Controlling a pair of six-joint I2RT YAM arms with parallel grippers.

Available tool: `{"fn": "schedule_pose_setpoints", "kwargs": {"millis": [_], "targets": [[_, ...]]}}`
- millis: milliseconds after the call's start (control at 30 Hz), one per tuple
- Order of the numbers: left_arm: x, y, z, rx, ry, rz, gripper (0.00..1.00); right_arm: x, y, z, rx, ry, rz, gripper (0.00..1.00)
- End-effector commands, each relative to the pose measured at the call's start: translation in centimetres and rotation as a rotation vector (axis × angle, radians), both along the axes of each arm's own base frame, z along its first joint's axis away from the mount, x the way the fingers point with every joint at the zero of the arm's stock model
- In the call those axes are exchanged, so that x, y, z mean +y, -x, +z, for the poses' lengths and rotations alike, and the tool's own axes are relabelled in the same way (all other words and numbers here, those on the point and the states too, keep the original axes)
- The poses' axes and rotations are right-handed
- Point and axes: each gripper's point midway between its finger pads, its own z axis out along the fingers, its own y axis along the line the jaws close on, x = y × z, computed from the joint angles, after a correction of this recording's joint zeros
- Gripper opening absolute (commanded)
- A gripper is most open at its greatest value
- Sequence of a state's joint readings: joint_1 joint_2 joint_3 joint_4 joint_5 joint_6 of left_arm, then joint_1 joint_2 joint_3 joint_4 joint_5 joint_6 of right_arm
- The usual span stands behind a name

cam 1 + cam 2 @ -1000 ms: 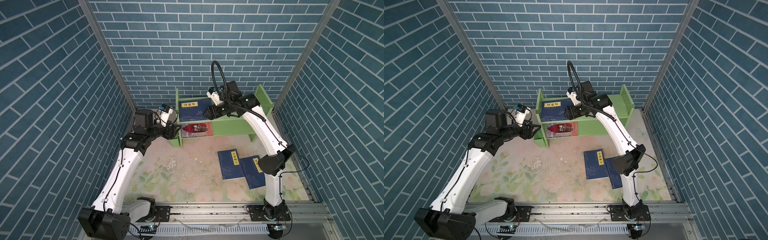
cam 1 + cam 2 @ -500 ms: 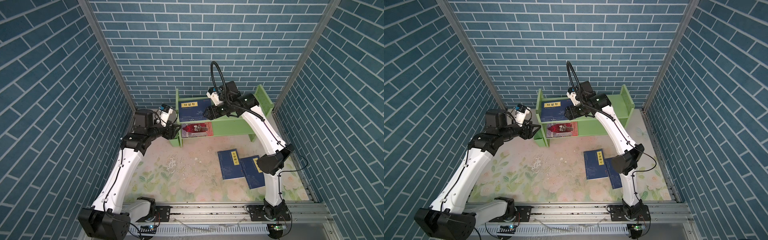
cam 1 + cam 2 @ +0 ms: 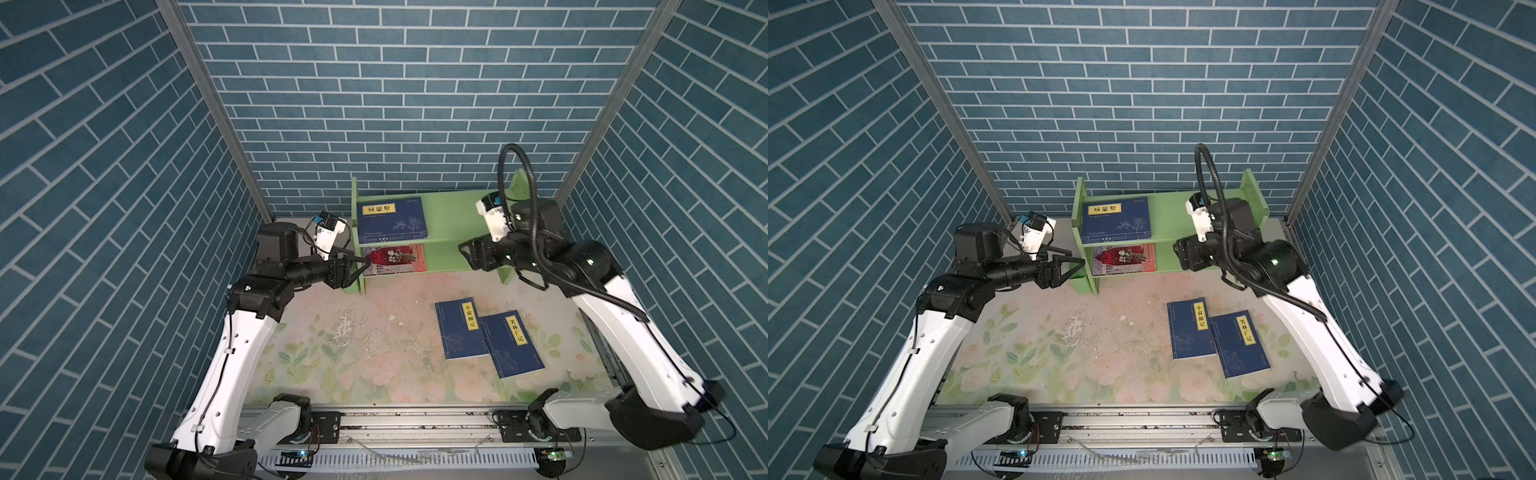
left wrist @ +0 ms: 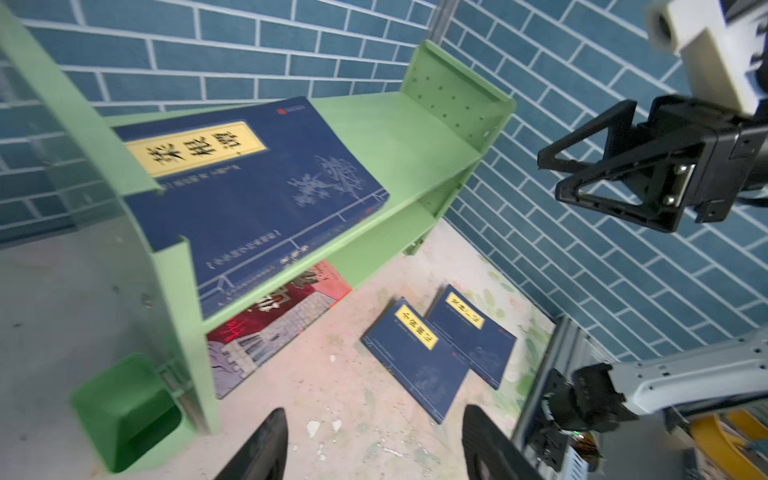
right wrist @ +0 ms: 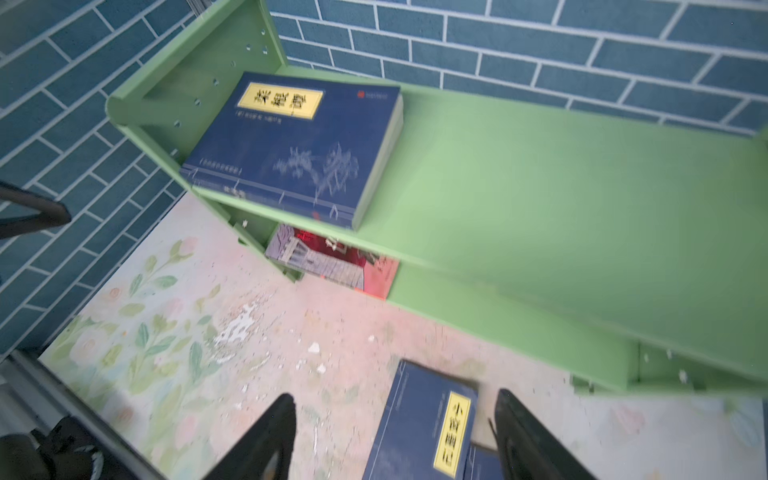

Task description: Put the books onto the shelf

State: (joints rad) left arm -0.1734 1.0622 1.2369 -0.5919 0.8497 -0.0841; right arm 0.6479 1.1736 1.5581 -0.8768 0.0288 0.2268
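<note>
Shelf: light green, two tiers, perforated end panels, at the back of the floral desk. Small green cup on its left end.

Books:
- Dark blue book with yellow label: flat on the top tier, left end.
- Red-and-grey book: flat on the lower tier, directly beneath.
- Two more dark blue books: on the desk in front of the shelf, edges overlapping.

Left end effector: jaws apart, empty, raised near the shelf's left end.

Right end effector: jaws apart, empty, raised in front of the shelf's right half.
</note>
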Motion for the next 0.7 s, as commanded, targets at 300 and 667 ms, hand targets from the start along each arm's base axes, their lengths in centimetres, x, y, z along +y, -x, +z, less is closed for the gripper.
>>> {"fn": "schedule_pose_setpoints", "kwargs": {"millis": [300, 667], "targets": [[-1.8, 1.3, -6.3, 0.352, 0.205, -0.054, 0.68, -4.1, 4.5, -20.0, 0.296, -0.157, -0.288, 0.76], [-1.0, 0.8, -9.8, 0.386, 0.151, 0.032, 0.69, -5.8, 1.9, -27.5, 0.414, -0.126, -0.395, 0.82]]}}
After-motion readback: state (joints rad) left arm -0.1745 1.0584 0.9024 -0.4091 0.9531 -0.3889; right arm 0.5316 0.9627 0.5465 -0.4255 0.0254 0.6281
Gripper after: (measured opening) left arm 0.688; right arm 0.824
